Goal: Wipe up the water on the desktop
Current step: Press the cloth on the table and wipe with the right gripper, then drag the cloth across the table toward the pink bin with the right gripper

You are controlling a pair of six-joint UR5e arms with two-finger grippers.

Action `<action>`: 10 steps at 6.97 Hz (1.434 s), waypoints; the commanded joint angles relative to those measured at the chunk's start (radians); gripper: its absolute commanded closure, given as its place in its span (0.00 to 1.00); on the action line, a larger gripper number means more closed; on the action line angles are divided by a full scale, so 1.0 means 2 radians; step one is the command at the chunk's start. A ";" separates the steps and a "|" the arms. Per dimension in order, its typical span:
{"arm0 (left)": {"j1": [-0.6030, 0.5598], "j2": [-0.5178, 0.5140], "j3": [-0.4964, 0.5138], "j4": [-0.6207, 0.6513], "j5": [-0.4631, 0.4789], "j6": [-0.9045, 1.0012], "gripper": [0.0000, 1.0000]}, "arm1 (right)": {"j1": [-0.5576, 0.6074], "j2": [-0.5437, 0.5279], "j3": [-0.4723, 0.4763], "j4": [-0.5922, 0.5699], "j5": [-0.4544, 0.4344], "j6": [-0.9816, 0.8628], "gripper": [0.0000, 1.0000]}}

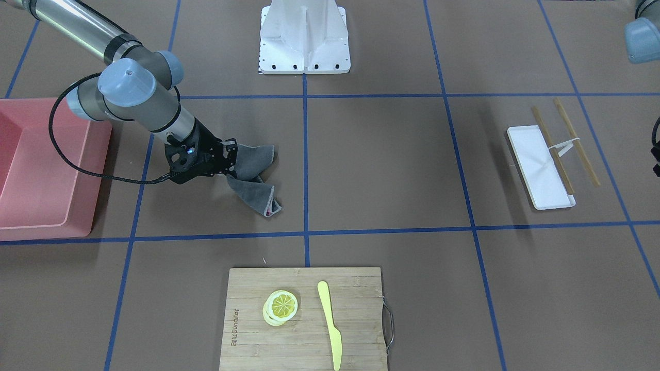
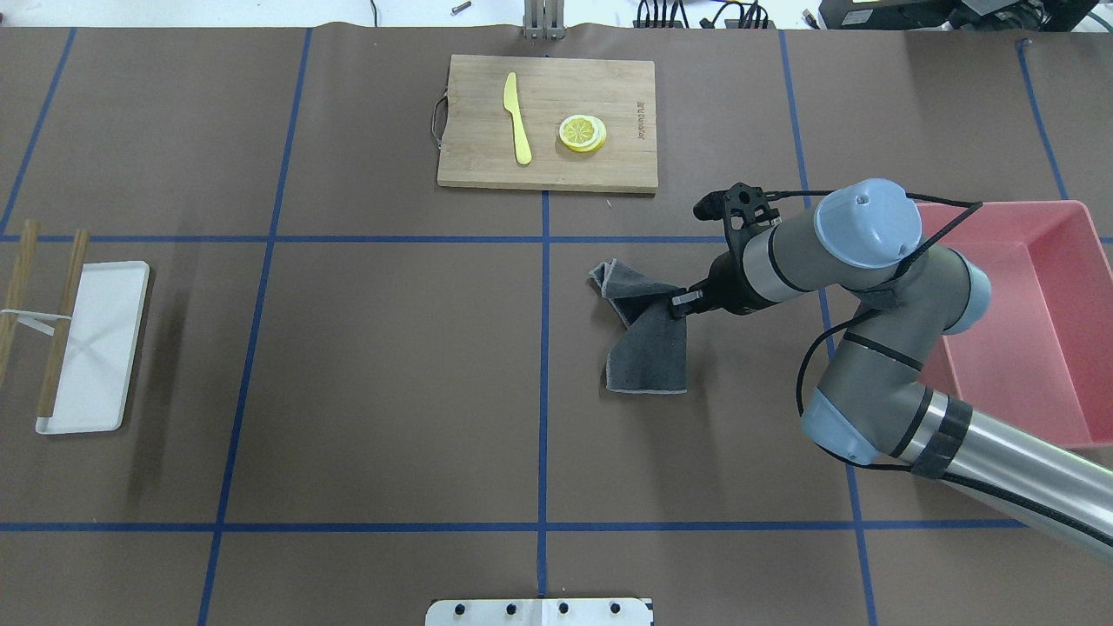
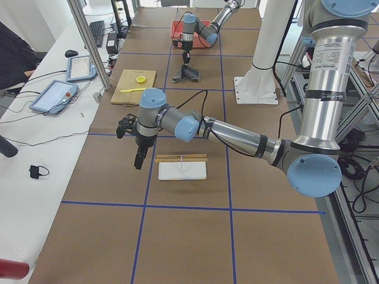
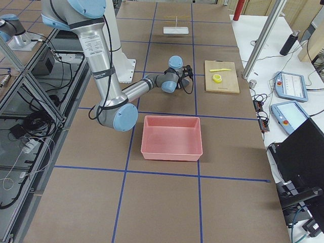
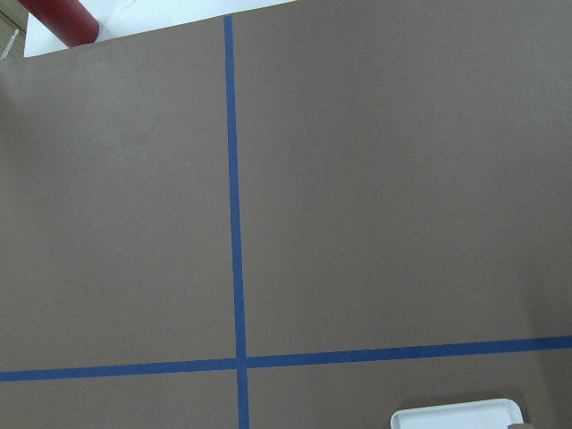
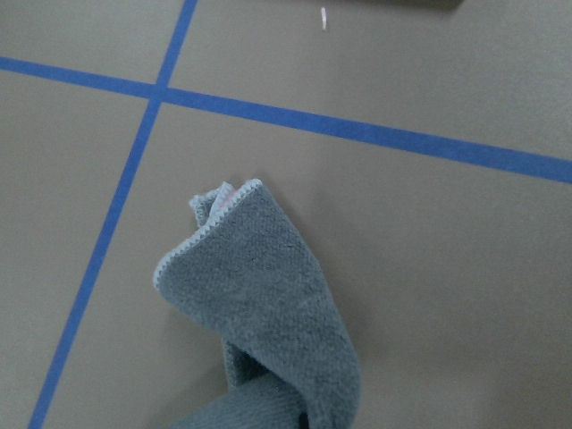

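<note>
The desktop point(image 2: 391, 365) is a brown surface crossed by blue tape lines. No water shows on it in any view. My right gripper point(image 2: 679, 303) is shut on a grey cloth point(image 2: 645, 348), low over the desktop right of the centre line. The cloth point(image 1: 255, 191) hangs crumpled from the fingers and trails onto the surface; in the right wrist view its folded end point(image 6: 268, 304) lies on the desktop near a tape crossing. My left gripper point(image 3: 139, 158) hovers beside the white tray, and I cannot tell whether it is open or shut.
A pink bin point(image 2: 1035, 322) stands right of the right arm. A bamboo cutting board point(image 2: 548, 165) at the far side carries a yellow knife point(image 2: 517, 117) and lemon slice point(image 2: 581, 133). A white tray point(image 2: 96, 348) with chopsticks point(image 2: 61, 322) lies far left.
</note>
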 commanded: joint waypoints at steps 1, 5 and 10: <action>0.000 0.000 0.001 0.001 0.000 0.000 0.01 | 0.023 -0.006 0.000 -0.041 0.001 -0.027 1.00; -0.038 0.060 0.004 0.004 -0.002 0.100 0.01 | 0.087 -0.008 0.001 -0.154 -0.003 -0.133 1.00; -0.048 0.114 0.017 -0.017 -0.026 0.116 0.01 | 0.053 0.023 0.024 -0.245 -0.058 -0.199 1.00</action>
